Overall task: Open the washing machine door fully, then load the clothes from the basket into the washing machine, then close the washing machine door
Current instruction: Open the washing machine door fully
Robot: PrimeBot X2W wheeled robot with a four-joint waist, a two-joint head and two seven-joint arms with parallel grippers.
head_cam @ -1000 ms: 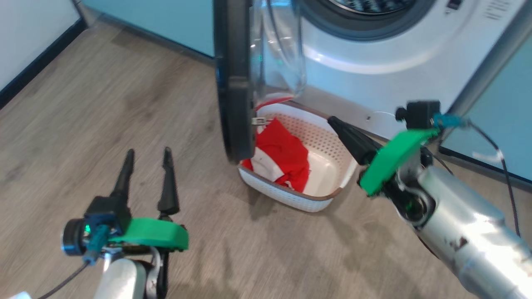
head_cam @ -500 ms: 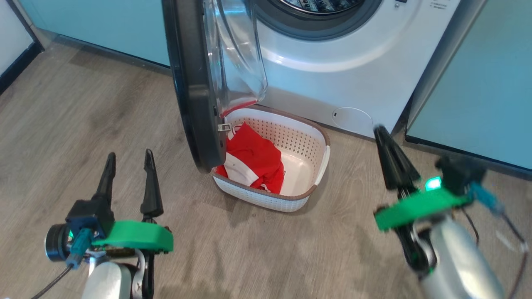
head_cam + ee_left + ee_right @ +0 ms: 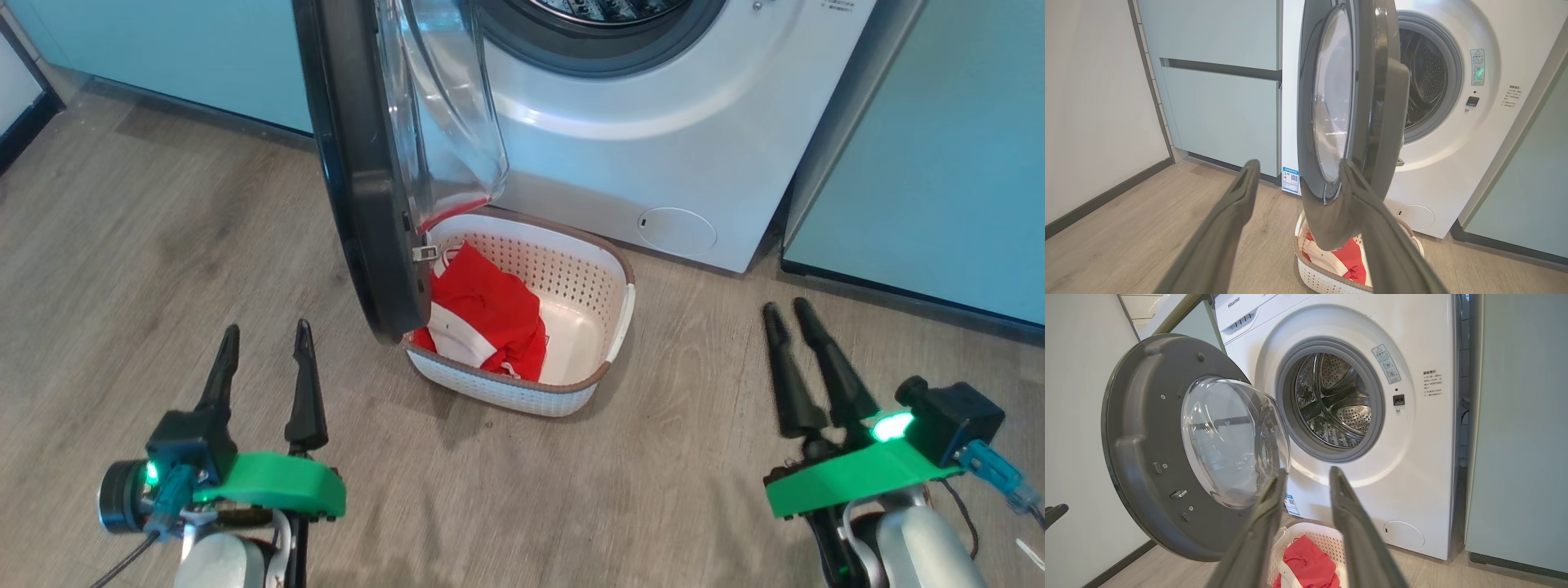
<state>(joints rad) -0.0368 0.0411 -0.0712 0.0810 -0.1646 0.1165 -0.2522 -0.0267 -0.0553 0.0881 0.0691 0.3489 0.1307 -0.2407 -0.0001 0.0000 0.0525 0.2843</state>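
The washing machine (image 3: 653, 139) stands ahead, white, with its grey gasket and steel drum (image 3: 1333, 400) exposed. Its door (image 3: 359, 163), black-rimmed with a domed glass centre (image 3: 1231, 441), swings out to the left and hangs over the basket (image 3: 608, 322). That white perforated basket sits on the floor against the machine's front, holding the red clothes (image 3: 482, 314) with white bands. My left gripper (image 3: 263, 336) is open low on the left, apart from the door. My right gripper (image 3: 789, 315) is open low on the right, to the right of the basket, empty.
Pale teal cabinets (image 3: 939, 155) flank the machine on the right and cabinets (image 3: 1220, 94) on the left. A white wall with dark skirting (image 3: 1098, 196) runs along the far left. Wood-look floor (image 3: 139, 245) spreads around the basket. A round flap (image 3: 676, 230) sits low on the machine's front.
The head camera has shifted, sliding the scene left. My right gripper has pulled back from beside the basket's right rim to the lower right and now points up the view. The left gripper barely moved.
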